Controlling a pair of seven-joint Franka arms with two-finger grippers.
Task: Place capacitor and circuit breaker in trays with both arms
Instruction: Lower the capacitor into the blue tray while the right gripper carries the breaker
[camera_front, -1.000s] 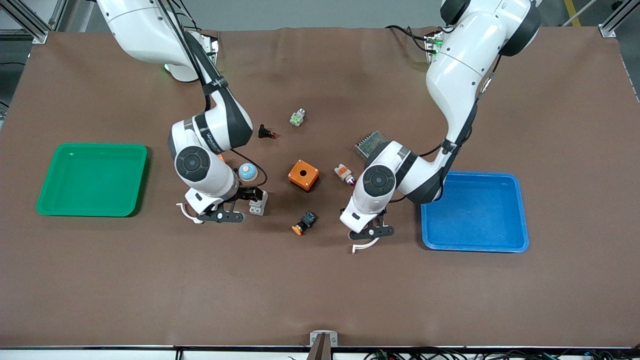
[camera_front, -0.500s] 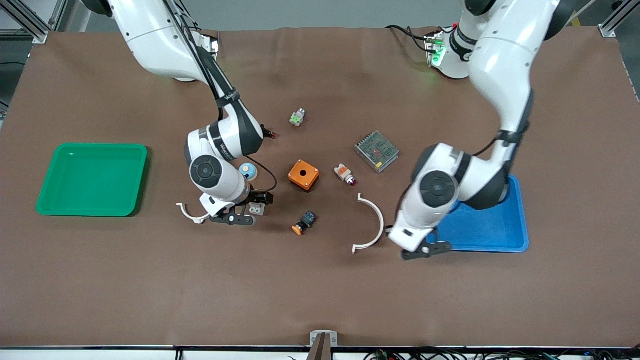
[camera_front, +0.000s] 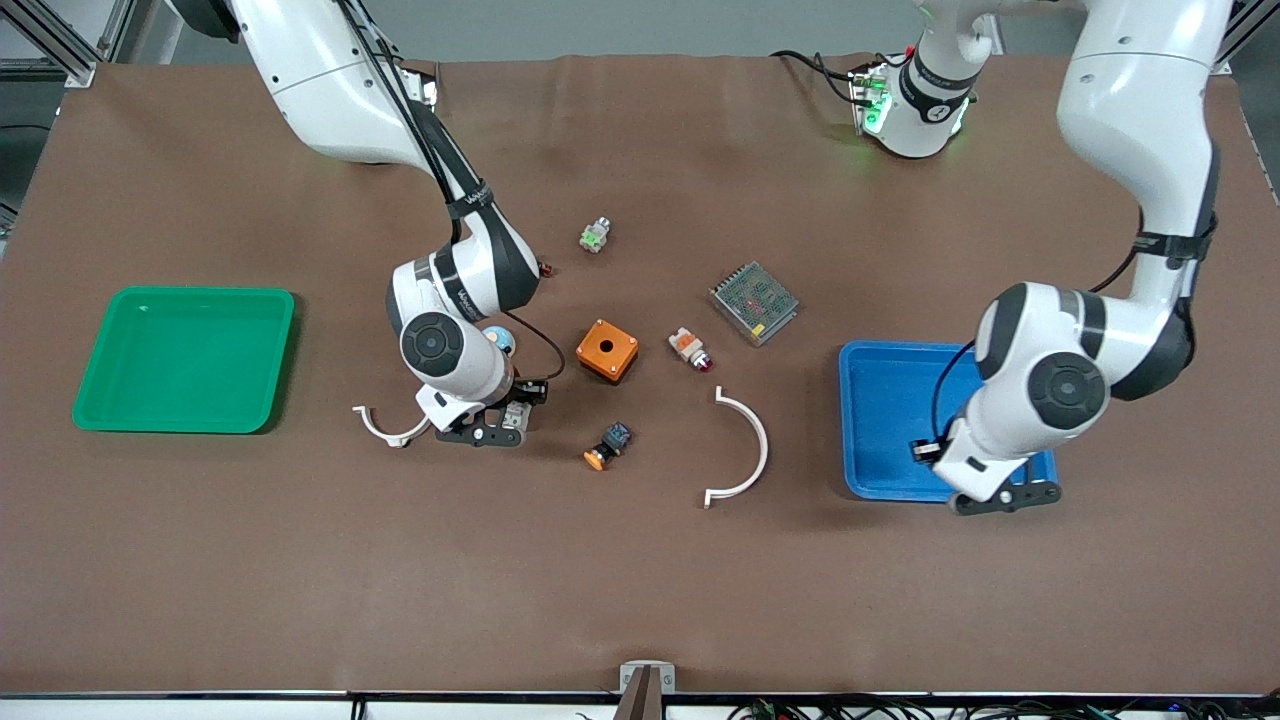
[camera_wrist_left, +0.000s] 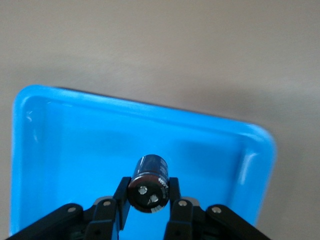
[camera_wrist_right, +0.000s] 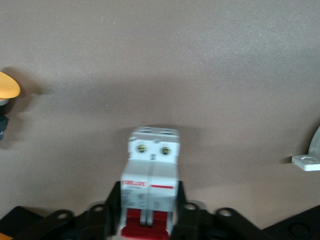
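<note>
The left gripper (camera_wrist_left: 148, 207) pinches the capacitor (camera_wrist_left: 149, 183) over the blue tray (camera_wrist_left: 75, 145), so drop it low, while the right gripper (camera_wrist_right: 149, 220) squeezes the breaker (camera_wrist_right: 150, 175).

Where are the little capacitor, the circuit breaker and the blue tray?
capacitor (camera_wrist_left: 148, 184), left wrist view, its silvery end
circuit breaker (camera_wrist_right: 152, 170), right wrist view, its white body
blue tray (camera_front: 885, 420), front view, its bare floor

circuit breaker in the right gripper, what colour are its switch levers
Red, on a white-grey body. The circuit breaker shows best in the right wrist view, clamped in the right gripper.
</note>
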